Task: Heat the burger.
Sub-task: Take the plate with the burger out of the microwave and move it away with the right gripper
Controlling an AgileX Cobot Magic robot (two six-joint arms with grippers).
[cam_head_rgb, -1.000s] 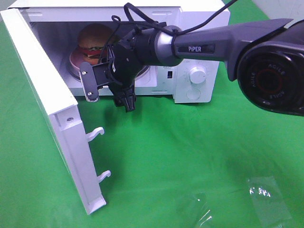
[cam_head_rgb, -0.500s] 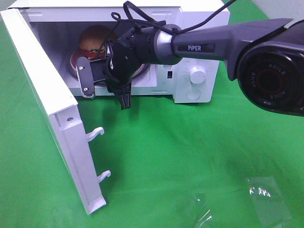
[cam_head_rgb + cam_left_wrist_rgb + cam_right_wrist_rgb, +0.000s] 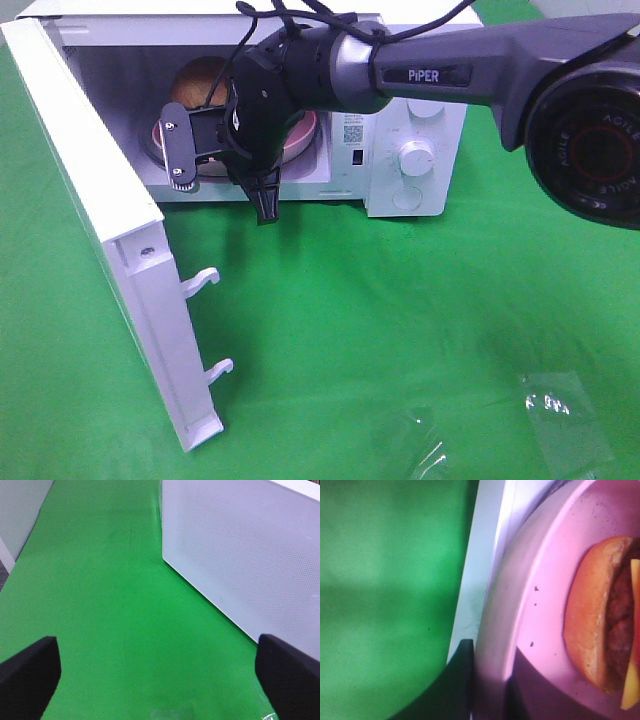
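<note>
A white microwave (image 3: 415, 120) stands with its door (image 3: 95, 215) swung open on green cloth. Inside, the burger (image 3: 600, 615) sits on a pink plate (image 3: 545, 595). The right gripper (image 3: 487, 680) pinches the plate's rim. The plate seems to be about to come out; next, probably draw it toward the open door. The left gripper (image 3: 157, 672) hangs open, idle.

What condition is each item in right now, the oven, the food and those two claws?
microwave door: swung wide open.
burger: sitting on its plate inside the microwave.
pink plate: inside the microwave, its rim pinched.
right gripper: closed on the pink plate's rim.
left gripper: open, holding nothing, over the green cloth.
</note>
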